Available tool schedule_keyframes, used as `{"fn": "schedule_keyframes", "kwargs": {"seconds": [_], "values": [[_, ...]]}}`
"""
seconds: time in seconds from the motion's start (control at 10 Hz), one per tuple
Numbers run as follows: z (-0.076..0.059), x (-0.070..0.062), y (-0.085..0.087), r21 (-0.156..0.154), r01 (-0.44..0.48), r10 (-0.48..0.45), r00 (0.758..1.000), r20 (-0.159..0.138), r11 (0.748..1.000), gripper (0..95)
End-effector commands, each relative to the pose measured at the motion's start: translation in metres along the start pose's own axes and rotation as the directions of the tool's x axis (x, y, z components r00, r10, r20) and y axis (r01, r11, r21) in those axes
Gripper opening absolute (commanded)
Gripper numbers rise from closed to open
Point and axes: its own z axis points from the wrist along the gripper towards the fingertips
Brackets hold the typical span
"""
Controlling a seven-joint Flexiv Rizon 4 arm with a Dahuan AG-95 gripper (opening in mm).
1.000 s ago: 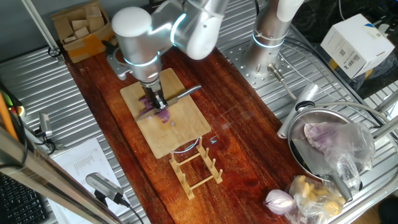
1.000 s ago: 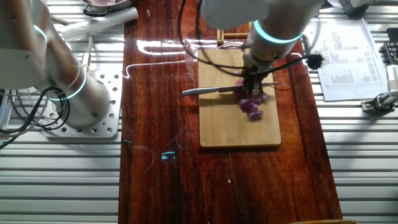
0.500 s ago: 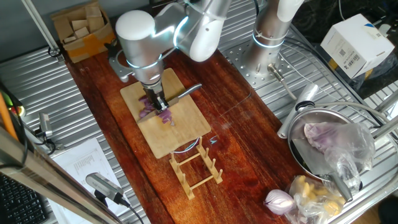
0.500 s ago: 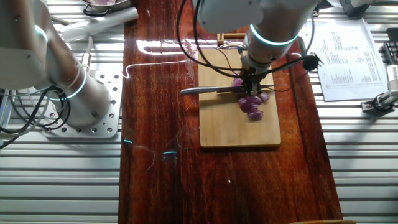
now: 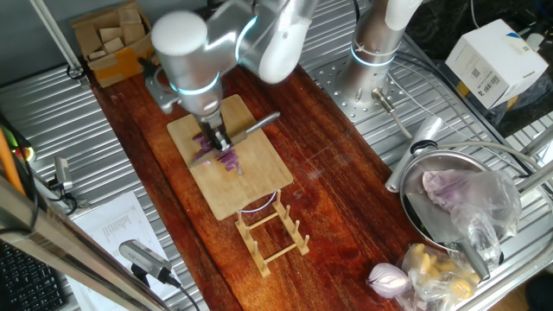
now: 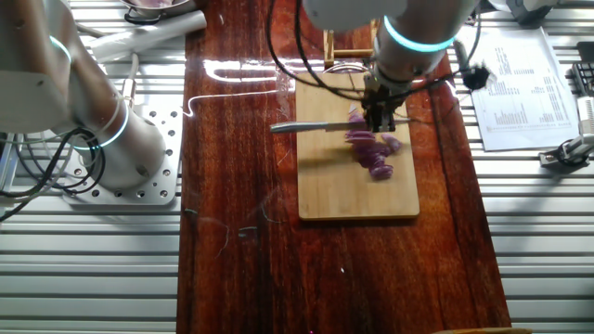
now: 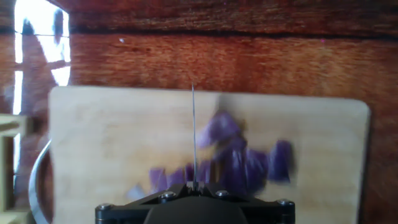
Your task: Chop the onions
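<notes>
Here, going from left to right in the one fixed view, a cardboard box [image 5: 108,39] stands at the far left corner of the table [image 5: 337,190], and pale wooden blocks [image 5: 111,36] lie inside it. Next comes the wooden cutting board [image 5: 232,168], which lies flat on the dark wood. The onions [image 5: 223,157] are on this board as small purple pieces, close together near its middle; in the hand view they look blurred. The gripper [image 5: 216,140] stands over them, and its fingers are clamped on the blade of a knife [image 6: 320,127]. The blade lies level and points across the board's edge; whether it touches the pieces I cannot tell. Just beside the board's near end stands a small wooden rack [image 5: 272,231]. Further right, a metal bowl [image 5: 413,203] holds a pale purple lump [image 5: 454,192] wrapped in clear plastic. At the bottom right lies a whole red onion [image 5: 388,278], touching a clear bag [image 5: 441,272] with yellowish pieces inside
</notes>
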Motion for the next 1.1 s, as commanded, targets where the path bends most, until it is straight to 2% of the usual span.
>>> {"fn": "schedule_keyframes", "kwargs": {"seconds": [0.1, 0.4, 1.1], "values": [[0.001, -0.005, 0.007, -0.011, -0.002, 0.002, 1.000, -0.002, 1.000, 0.0], [0.006, -0.004, 0.017, -0.011, -0.020, 0.020, 1.000, 0.004, 1.000, 0.0], [0.018, 0.000, 0.015, -0.021, -0.022, 0.023, 1.000, 0.014, 1.000, 0.0]]}}
